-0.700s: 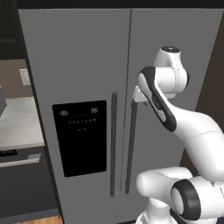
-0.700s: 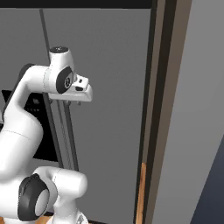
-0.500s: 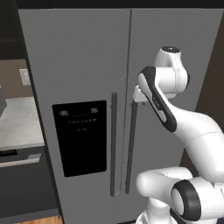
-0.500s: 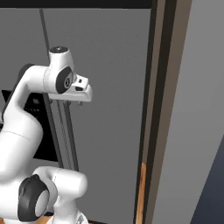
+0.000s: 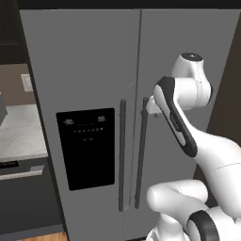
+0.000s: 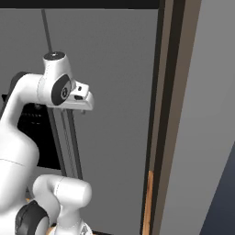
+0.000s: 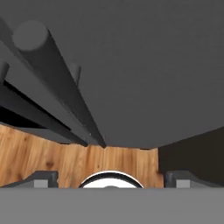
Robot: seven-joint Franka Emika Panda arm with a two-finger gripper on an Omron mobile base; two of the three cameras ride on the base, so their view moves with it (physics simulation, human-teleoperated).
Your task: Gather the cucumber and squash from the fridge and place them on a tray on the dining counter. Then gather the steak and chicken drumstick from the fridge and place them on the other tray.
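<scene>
The fridge (image 5: pixel 89 66) just ahead of the gripper (image 7: pixel 111 177) has smooth, matt grey doors with a brushed-metal look, and its two handles (image 5: pixel 141 155) beside the gripper are darker, smooth bars with a dull sheen. Further to the side of the gripper, the dispenser panel (image 5: pixel 87 146) is glossy black like plastic or glass. Below the gripper the floor (image 7: pixel 52 155) is warm, grained wood with a light polish, and the arm (image 5: pixel 188 127) is glossy white plastic with dark bands.
</scene>
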